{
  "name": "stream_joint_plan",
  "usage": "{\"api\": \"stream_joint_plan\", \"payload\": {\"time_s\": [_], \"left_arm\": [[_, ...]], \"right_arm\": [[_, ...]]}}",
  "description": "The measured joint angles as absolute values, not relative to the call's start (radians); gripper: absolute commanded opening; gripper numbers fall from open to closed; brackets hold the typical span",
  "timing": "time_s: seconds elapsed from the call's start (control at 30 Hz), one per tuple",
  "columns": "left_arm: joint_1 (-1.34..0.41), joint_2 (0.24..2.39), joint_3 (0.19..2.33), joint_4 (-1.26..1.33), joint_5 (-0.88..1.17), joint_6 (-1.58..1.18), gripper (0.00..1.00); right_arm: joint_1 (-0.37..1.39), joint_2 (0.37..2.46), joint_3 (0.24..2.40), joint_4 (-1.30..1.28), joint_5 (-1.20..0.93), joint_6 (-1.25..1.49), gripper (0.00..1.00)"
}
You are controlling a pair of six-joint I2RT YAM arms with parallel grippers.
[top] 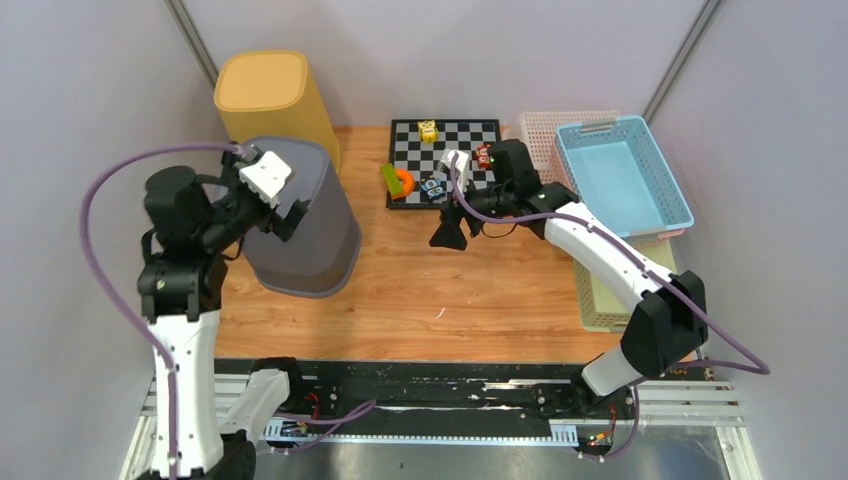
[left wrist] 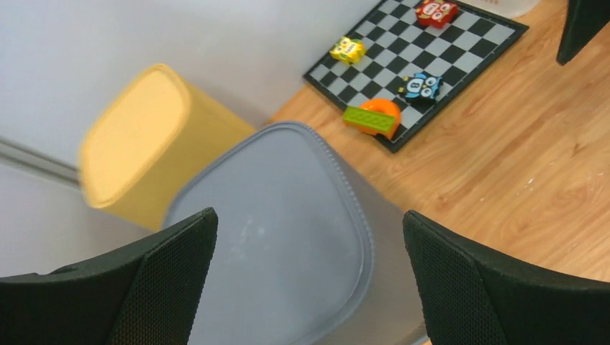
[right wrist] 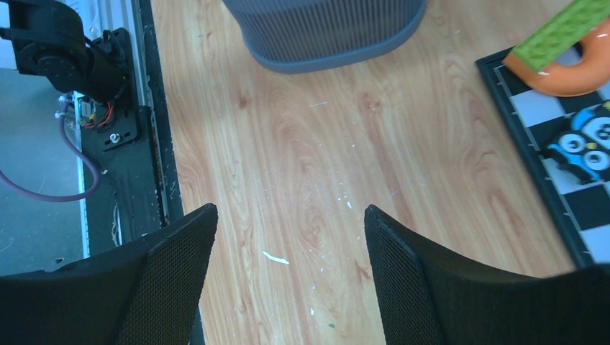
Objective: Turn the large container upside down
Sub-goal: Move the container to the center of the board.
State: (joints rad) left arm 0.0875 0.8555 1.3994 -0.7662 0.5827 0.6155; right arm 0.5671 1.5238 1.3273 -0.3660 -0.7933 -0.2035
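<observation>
The large grey container (top: 320,240) stands at the left of the wooden table with its closed base facing up and its ribbed rim on the wood. It also shows in the left wrist view (left wrist: 288,215) and, at the top edge, in the right wrist view (right wrist: 324,32). My left gripper (top: 285,218) hovers over the container's upper side, jaws wide open and empty (left wrist: 309,223), not touching it. My right gripper (top: 450,232) is open and empty above bare wood (right wrist: 288,212), to the right of the container.
A yellow container (top: 270,95) stands behind the grey one, also base up. A chessboard (top: 465,135) with small toys and a green-and-orange piece (top: 397,180) lies at the back centre. A blue basket (top: 672,190), a pink one (top: 550,130) and a pale green one (top: 600,295) sit at the right.
</observation>
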Motion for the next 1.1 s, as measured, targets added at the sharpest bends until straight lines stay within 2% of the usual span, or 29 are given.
{"api": "stream_joint_plan", "payload": {"time_s": [0.27,0.4,0.67,1.1], "left_arm": [[-0.165,0.979,1.281,-0.625,0.367,0.544,1.0],[-0.25,0.994,1.22,-0.521,0.18,0.542,1.0],[-0.285,1.062,1.153,-0.392,-0.14,0.532,1.0],[-0.292,1.174,1.145,-0.299,-0.408,0.502,1.0]], "right_arm": [[0.537,1.461,1.324,-0.358,-0.78,-0.207,0.78],[0.534,1.462,1.312,-0.358,-0.78,-0.207,0.78],[0.532,1.467,1.3,-0.358,-0.781,-0.212,0.78],[0.531,1.484,1.292,-0.356,-0.782,-0.221,0.78]]}}
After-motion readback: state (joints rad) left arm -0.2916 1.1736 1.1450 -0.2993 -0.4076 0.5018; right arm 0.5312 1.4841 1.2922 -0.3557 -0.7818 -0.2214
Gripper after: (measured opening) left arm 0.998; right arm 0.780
